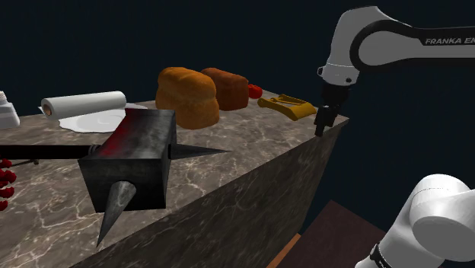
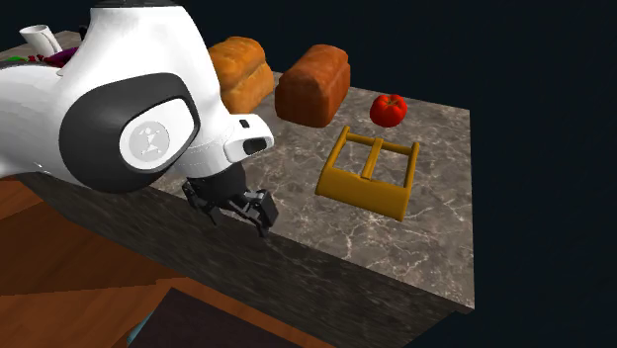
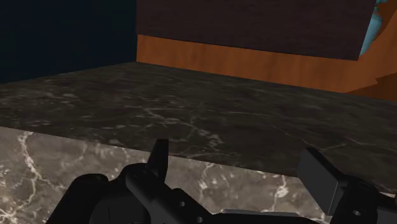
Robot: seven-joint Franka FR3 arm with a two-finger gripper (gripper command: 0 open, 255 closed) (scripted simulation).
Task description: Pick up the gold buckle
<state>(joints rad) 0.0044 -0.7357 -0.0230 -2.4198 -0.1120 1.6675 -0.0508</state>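
Fingers apart and clasping nothing, my end effector (image 2: 234, 213) hangs over the near edge of the marble counter (image 2: 425, 247), fingertips pointing down at the rim. I see the gold buckle (image 2: 361, 193) lying flat on the counter, apart from my fingers, farther in from the edge. Beyond it sit a red tomato (image 2: 389, 109) and two brown bread loaves (image 2: 313, 84).

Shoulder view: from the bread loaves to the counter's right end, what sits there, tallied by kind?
Loaves: 2
Tomato: 1
Buckle: 1
Total: 4
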